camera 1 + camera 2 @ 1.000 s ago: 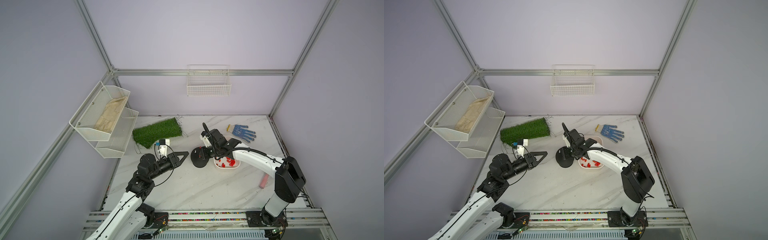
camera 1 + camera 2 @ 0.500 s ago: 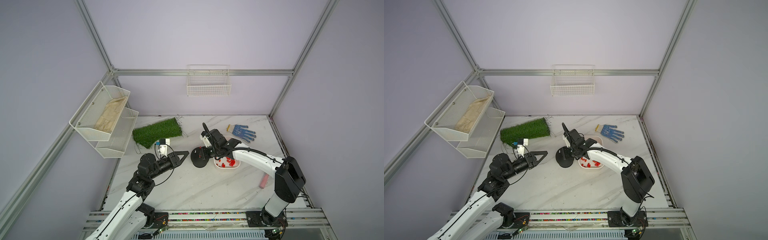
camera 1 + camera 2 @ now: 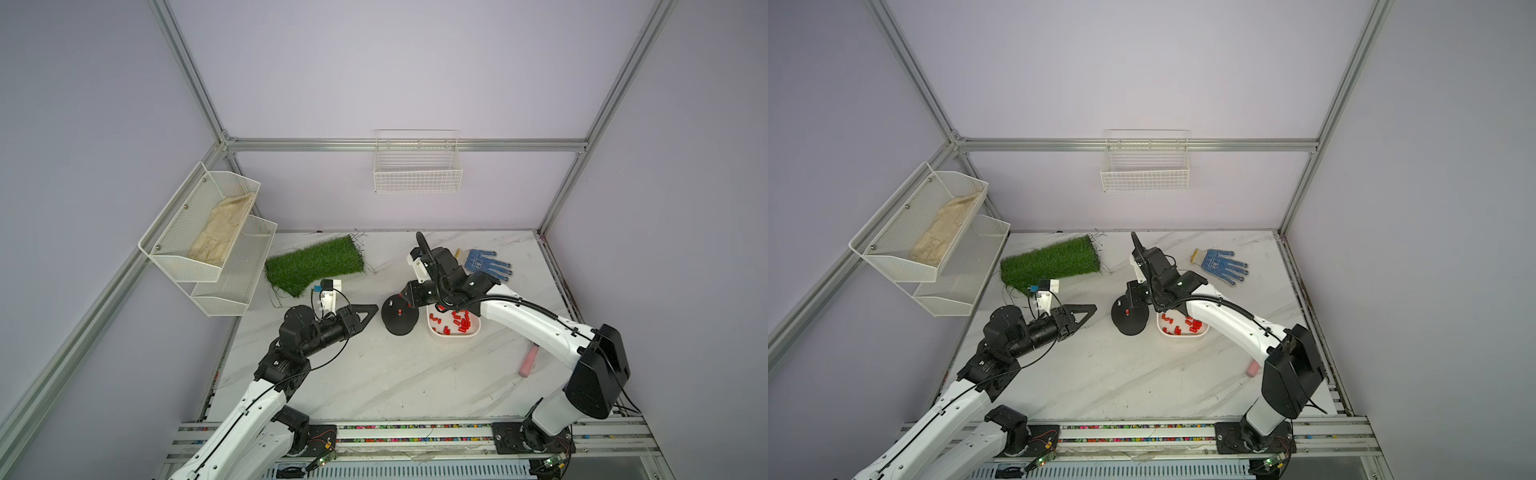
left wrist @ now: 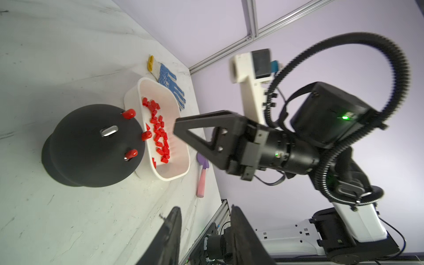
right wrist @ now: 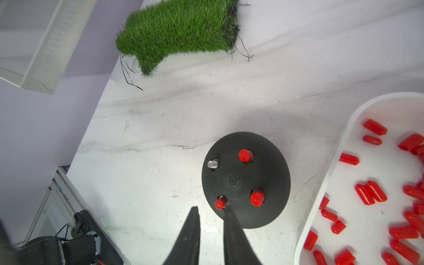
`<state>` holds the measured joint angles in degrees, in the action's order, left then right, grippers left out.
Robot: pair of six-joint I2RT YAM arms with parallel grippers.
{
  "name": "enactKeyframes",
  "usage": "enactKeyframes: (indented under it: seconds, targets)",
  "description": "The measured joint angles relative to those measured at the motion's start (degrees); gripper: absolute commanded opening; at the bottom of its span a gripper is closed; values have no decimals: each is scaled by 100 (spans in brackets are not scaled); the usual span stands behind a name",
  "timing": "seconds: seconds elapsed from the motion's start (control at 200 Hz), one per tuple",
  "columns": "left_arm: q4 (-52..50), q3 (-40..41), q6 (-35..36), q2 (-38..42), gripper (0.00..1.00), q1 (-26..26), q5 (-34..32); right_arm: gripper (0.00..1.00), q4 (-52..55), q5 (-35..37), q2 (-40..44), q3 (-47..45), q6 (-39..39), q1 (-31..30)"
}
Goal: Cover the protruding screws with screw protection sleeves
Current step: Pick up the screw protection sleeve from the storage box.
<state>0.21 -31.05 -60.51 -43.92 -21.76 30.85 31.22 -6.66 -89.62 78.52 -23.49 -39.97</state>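
Observation:
The black dome base stands mid-table, seen in both top views. Three of its protruding screws wear red screw protection sleeves. One screw is a bare silver stud, which the left wrist view also shows. My right gripper hovers over the dome's edge, open a little and empty, its fingertips well above the capped screws. My left gripper is open and empty, to the left of the dome. Several loose sleeves lie in a white tray.
The tray stands just to the right of the dome. A grass patch lies at the back left and a blue dotted glove at the back right. A purple tool with a pink handle lies under the right arm. Wire shelves hang on the left wall.
The right gripper's jaws have parted a little and it has risen above the capped screws. The left arm holds its place.

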Motion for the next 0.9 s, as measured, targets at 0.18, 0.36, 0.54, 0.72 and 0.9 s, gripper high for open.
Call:
enactKeyframes:
  seconds: [0.18, 0.36, 0.54, 0.72, 0.9]
  targets:
    - [-372, -35, 96, -433, 44, -2, -4, 21, -28, 177, 649, -400, -7, 675]
    - [-557, -348, 190, -938, 47, -225, -92, 21, -52, 345, 785, -984, -2, 1314]
    - [-566, -835, 332, -1429, 47, -702, -267, 20, -186, 439, 393, -1327, -4, 1670]
    - [-575, -1047, 448, -1679, 48, -949, -433, 20, -520, 474, -144, -1381, -28, 1847]
    - [-595, -1051, 483, -1703, 48, -994, -544, 20, -776, 472, -710, -1294, -81, 1888]
